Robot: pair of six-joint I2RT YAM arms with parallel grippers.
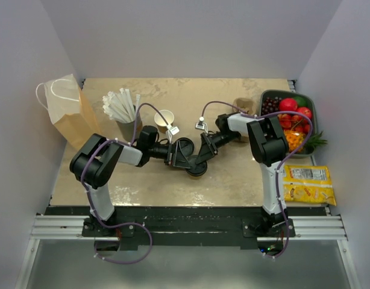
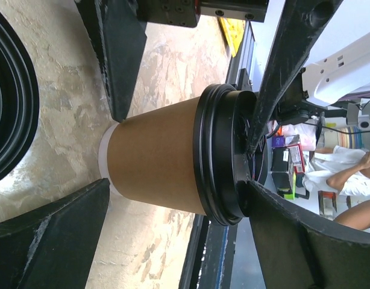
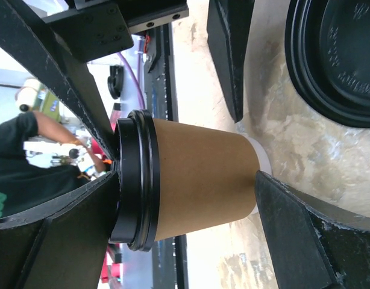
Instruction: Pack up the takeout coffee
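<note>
The takeout coffee (image 1: 197, 170), a kraft-brown cup (image 2: 153, 161) with a black lid (image 2: 223, 162), stands upright on the table's middle. Both grippers reach it from opposite sides, each turned so that one finger is above and one below. My left gripper (image 2: 176, 186) is open: one finger rests against the lid's top, the other lies by the cup's white base. My right gripper (image 3: 186, 174) is open the same way around the coffee (image 3: 200, 183), one finger at the lid (image 3: 135, 186), one near the base. In the top view the left gripper (image 1: 184, 160) and right gripper (image 1: 201, 158) meet over the cup.
A black lid (image 1: 184, 147) lies just behind the cup. A brown paper bag (image 1: 69, 114) stands at the far left, beside a grey cup of straws (image 1: 126, 114) and a lidless cup (image 1: 166, 118). A fruit bowl (image 1: 290, 120) and yellow packets (image 1: 308, 183) sit right.
</note>
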